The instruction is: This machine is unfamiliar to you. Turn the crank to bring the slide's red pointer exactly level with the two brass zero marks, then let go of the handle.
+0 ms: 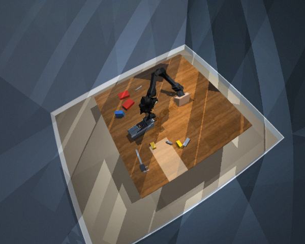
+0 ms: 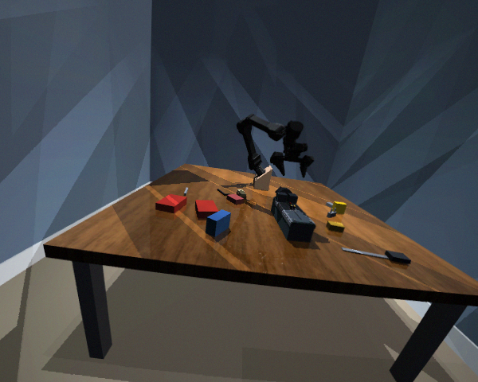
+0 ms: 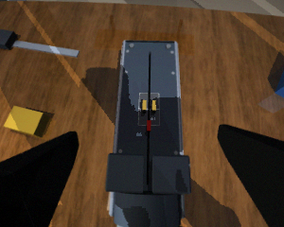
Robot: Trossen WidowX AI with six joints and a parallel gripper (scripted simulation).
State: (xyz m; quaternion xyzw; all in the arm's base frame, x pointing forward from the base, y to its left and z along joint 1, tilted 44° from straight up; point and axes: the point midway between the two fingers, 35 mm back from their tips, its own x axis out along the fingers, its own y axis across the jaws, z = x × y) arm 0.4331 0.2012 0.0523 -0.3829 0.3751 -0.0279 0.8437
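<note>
The grey machine [image 1: 133, 132] [image 2: 300, 232] [image 3: 163, 71] stands on the table. In the wrist view its red pointer [image 3: 149, 126] sits in the slot, a little off the two brass zero marks [image 3: 144, 105] [image 3: 154, 105], on the side toward the dark blocks [image 3: 125, 173] [image 3: 171, 175]. It is not level with them. My gripper [image 2: 293, 176] [image 3: 149, 134] is open and empty, raised above the machine's crank end, its fingers on either side in the wrist view. The crank and its handle are mostly out of the wrist view and too small to read in the top and exterior views.
A yellow block [image 1: 152, 145] [image 2: 334, 226] [image 3: 24, 120] and a long tool with a dark head [image 1: 142, 167] [image 2: 397, 256] [image 3: 1, 39] lie on one side of the machine. A blue block [image 1: 119, 113] [image 2: 217, 223] and two red blocks [image 1: 124, 94] [image 1: 128, 104] lie on the other.
</note>
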